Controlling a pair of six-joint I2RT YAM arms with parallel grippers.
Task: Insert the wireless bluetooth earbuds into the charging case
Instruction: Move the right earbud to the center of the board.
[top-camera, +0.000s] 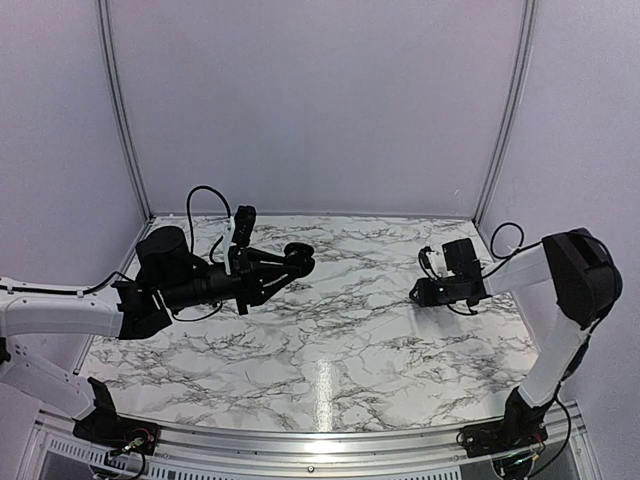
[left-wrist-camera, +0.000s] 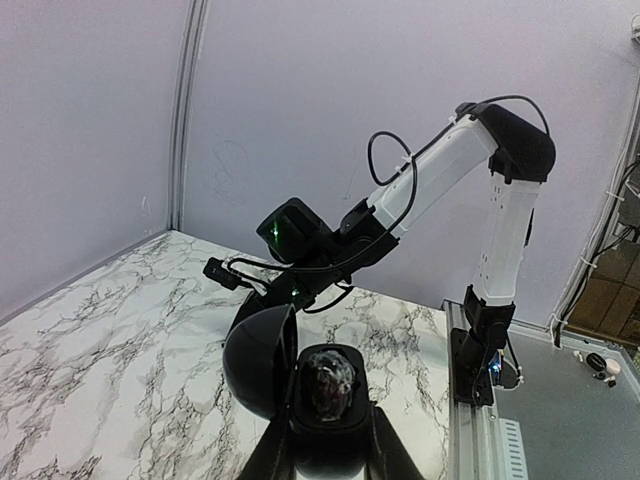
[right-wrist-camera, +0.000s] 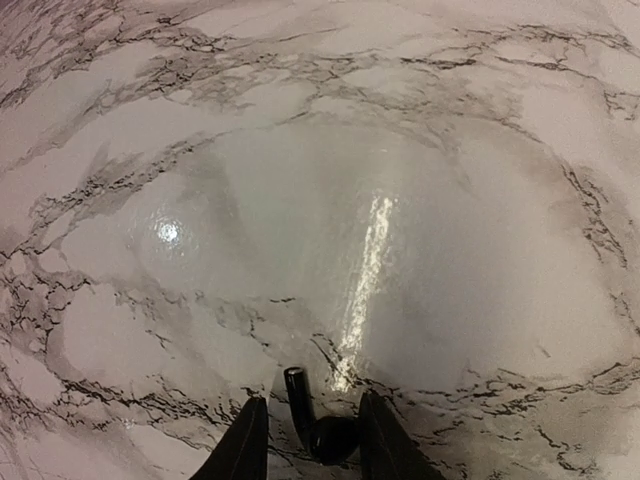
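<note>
Charging case (top-camera: 297, 258), top view: black round clamshell clamped in the closed left hand (top-camera: 287, 262), raised over the worktop (top-camera: 330, 370); right hand (top-camera: 421, 292) well apart.
Left wrist view: lid hinged up, mottled grey hollow showing.
Right wrist view: earbud (right-wrist-camera: 322, 432) between part-open fingers (right-wrist-camera: 248, 445); not yet gripped.
Risk: a loosely pinched earbud may twist or drop before reaching the hollow.

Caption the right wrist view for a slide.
Right gripper has a small black stemmed earbud between its open fingers, on the glossy white marble-patterned table.
</note>
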